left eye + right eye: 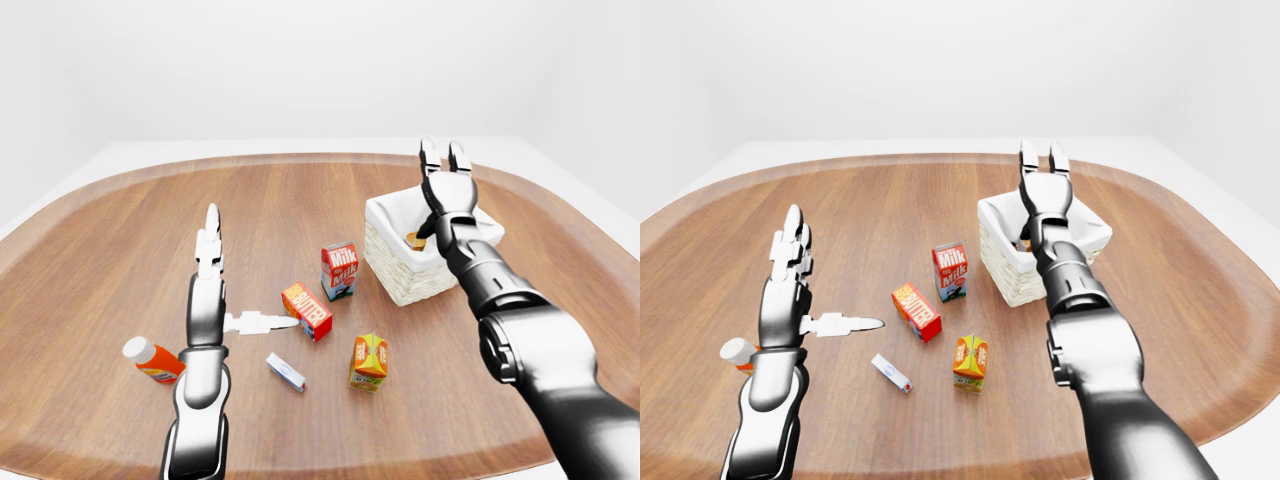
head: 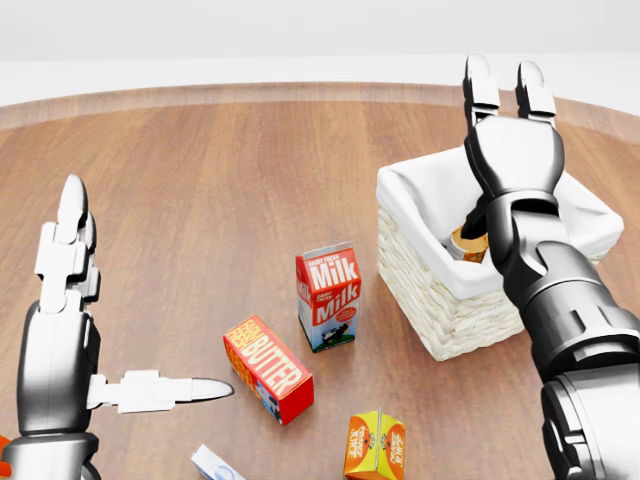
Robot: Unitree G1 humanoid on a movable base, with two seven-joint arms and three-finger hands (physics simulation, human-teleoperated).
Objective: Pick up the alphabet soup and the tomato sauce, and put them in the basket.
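Head view: right hand point(image 2: 508, 100) is hovering over the basket point(image 2: 437, 318) at approx 2 o'clock of the frame, fingers point(image 2: 480, 80) pointing straight up and spread, released, gripping nothing. Forearm is crossing the basket's white liner and hiding part of the inside.

Inside the basket, just left of the forearm, an orange-topped can point(image 2: 466, 243) is showing; prob one of the task cans but label isn't readable, can't tell which. Second can isn't visible in any view.

Left hand point(image 2: 75, 290) is sitting at 8 o'clock above the wooden counter point(image 2: 220, 180), fingers extended upward, thumb sticking out sideways toward 3 o'clock, released, holding nothing.

Other items on the counter:
- Milk carton point(image 2: 328, 296) is standing upright near frame center, just left of the basket, not touching it.
- Butter box point(image 2: 267, 368) is lying at approx 7 o'clock from the milk carton, near it, apart.
- Orange juice carton point(image 2: 375, 446) is standing at 6 o'clock, cut by the frame's lower edge.
- Left-eye view: small white and blue box point(image 1: 286, 372) is lying flat left of the juice carton.
- Orange bottle w/ white cap point(image 1: 152, 360) is lying on its side at 8 o'clock, just beside the left forearm.
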